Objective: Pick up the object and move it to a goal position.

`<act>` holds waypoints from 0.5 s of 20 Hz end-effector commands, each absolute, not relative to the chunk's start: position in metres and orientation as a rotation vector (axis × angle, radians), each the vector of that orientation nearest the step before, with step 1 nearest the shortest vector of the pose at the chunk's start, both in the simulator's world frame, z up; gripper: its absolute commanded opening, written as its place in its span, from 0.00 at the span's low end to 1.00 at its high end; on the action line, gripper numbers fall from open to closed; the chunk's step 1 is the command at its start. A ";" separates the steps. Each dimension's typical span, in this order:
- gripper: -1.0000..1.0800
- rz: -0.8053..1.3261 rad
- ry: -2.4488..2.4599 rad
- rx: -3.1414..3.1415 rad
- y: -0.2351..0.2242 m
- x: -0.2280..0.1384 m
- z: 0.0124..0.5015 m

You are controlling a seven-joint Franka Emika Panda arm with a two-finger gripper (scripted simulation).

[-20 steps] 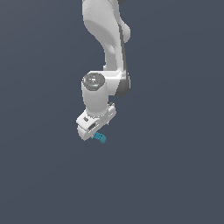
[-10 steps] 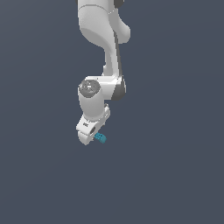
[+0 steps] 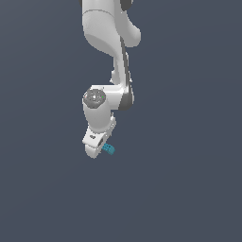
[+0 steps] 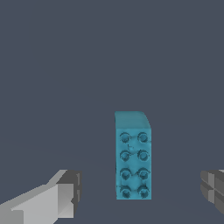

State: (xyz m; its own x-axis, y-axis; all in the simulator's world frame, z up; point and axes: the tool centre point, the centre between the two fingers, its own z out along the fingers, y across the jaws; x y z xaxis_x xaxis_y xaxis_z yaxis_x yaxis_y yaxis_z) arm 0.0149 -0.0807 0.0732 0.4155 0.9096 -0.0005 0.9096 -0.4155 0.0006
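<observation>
In the exterior view, my white two-fingered gripper point(image 3: 98, 150) sat a little lower than it had a second before, when the wrist stood slightly higher above the small teal-blue oblong studded block point(image 3: 109, 149); the arm had come down while the block kept its place on the flat dark grey floor point(image 3: 189, 189). The block lay just beside my gripper's tip, on the exterior view's right of it, and I could not tell from there whether they touched. I judged this as the close of the approach, with the grasp not yet made and the carry to the goal still ahead; no goal marker showed in either view. In the wrist view, the block point(image 4: 133, 157) lay flat on the floor, studs up, between my two fingers point(image 4: 65, 192), which stood wide apart and clear of it on both sides, the block nearer to the fully visible finger than to the one at the far edge. My jaws were therefore spread, holding nothing. No container of any kind appeared near the block in either view, so there was nothing to report as holding anything.
</observation>
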 end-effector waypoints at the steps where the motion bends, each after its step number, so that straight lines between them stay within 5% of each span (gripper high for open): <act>1: 0.96 0.000 1.712 2.634 -0.081 0.015 0.072; 10: 0.96 0.000 1.709 2.636 -0.081 0.014 0.054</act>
